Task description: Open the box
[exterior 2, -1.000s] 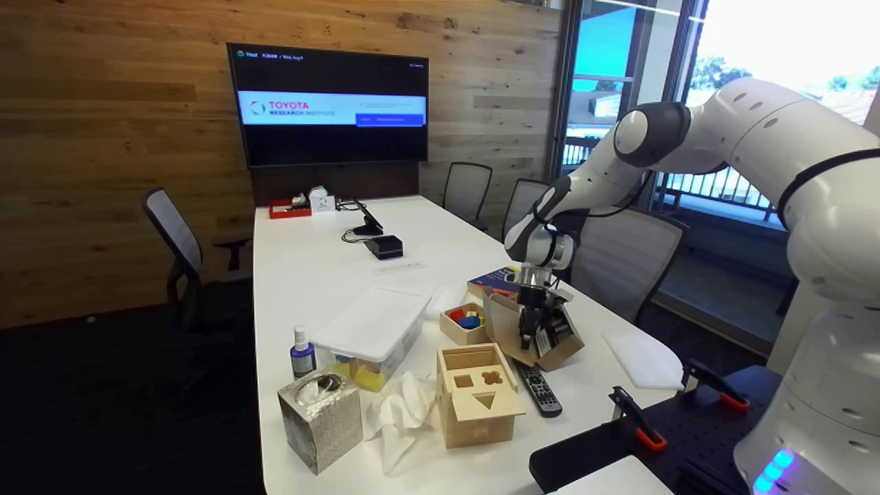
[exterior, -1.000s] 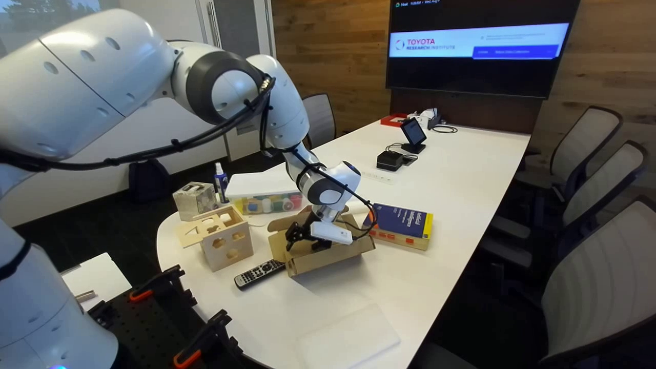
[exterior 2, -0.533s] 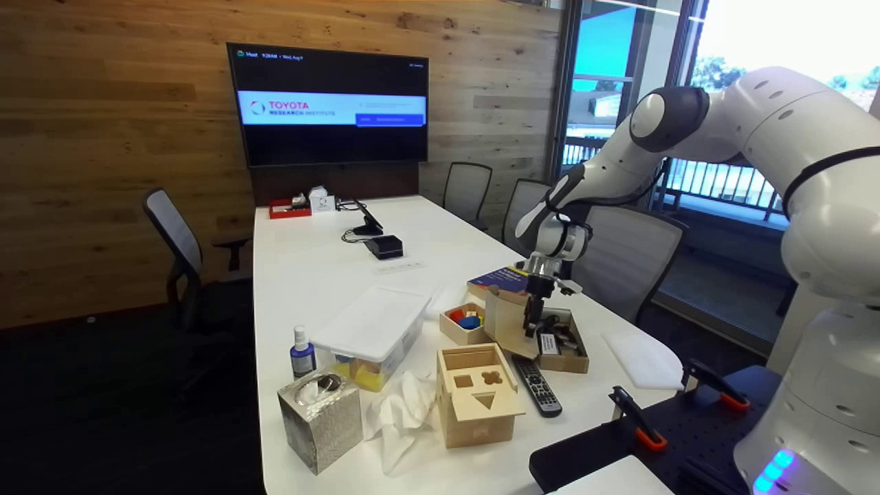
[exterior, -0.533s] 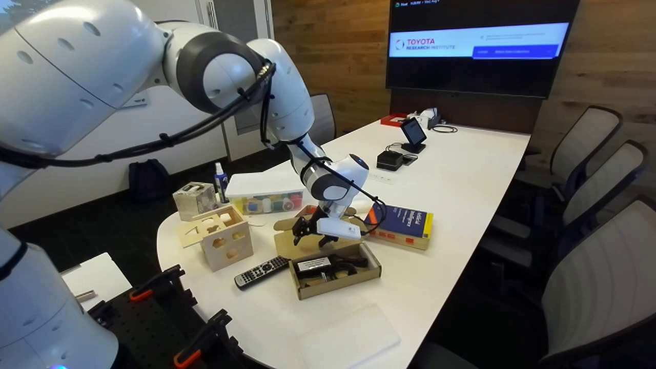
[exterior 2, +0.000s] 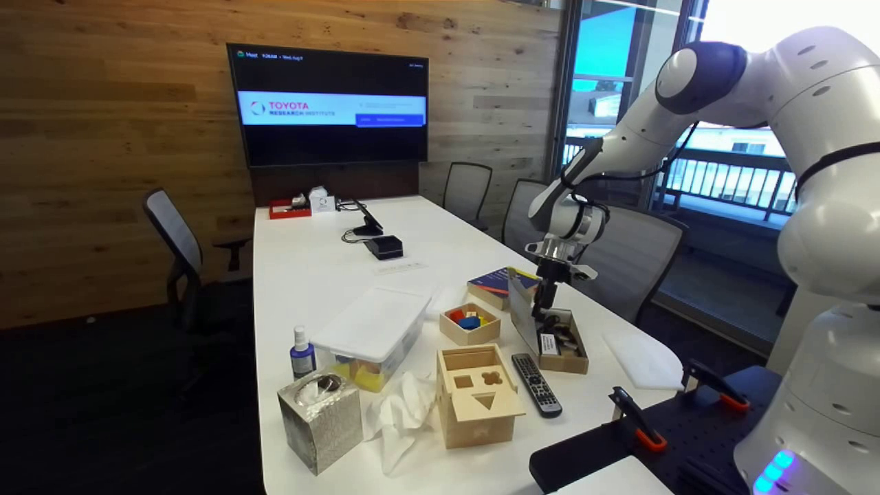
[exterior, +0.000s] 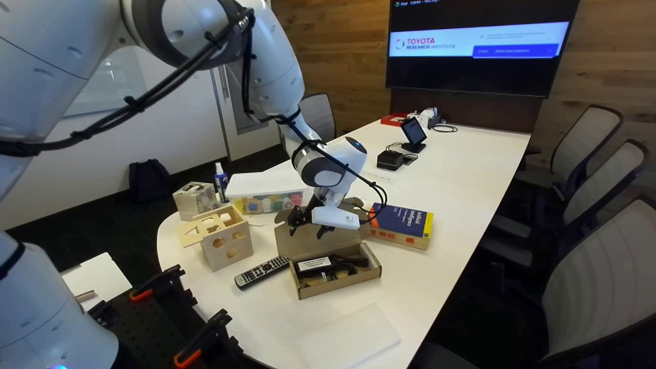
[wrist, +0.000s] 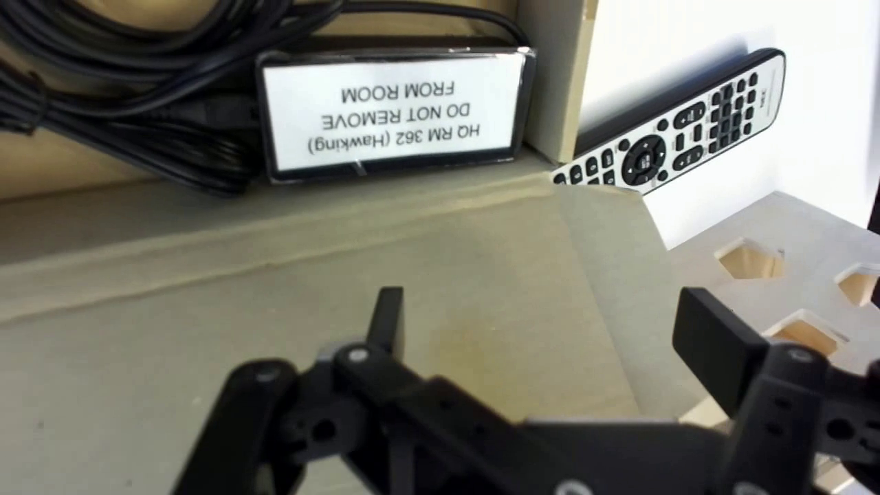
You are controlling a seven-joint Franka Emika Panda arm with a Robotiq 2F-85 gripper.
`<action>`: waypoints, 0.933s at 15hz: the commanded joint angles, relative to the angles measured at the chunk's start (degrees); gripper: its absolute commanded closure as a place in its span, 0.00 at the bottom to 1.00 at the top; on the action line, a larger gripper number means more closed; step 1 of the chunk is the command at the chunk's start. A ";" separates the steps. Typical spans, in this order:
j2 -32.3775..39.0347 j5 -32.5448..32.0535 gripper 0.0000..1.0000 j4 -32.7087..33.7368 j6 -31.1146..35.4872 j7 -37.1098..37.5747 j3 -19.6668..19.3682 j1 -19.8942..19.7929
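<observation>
Already Uncovered, Perhaps Not Yet Settled

Evidently the cardboard box (exterior: 341, 285) sits on the white bench (exterior: 420, 271) with its lid (exterior: 307, 246) standing steeply up from one long side. The pincer (wrist: 546, 320) hangs before the lid's inner face, its fingers (wrist: 718, 350) spread well apart and gripping nothing; whether they touch the cardboard I cannot tell. In the wrist view the tray (wrist: 555, 75) lies toward the top, past a hinge crease (wrist: 275, 240) that runs roughly parallel to the line between the fingers. Pushing away from the tray should, I judge, fold the lid farther back; leaving it like this risks a swing forward.

Inside the tray, a white label (wrist: 395, 113), upside down in that view, reads "HQ RM 362 (Hawking) DO NOT REMOVE FROM ROOM". A book (exterior: 402, 220) says "Artificial Intelligence", and the screen (exterior: 482, 48) "TOYOTA RESEARCH INSTITUTE". On the remote control (wrist: 687, 127), the brand is too small to read.
</observation>
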 commanded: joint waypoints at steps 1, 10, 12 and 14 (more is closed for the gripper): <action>-11.01 3.34 0.00 -12.33 5.33 -2.21 0.76 -1.31; -29.54 10.13 0.00 -29.63 12.95 -3.27 -0.65 0.32; -32.49 12.01 0.00 -31.38 12.17 -3.76 -1.40 0.92; -34.98 13.74 0.00 -32.48 10.98 -4.10 -2.41 1.69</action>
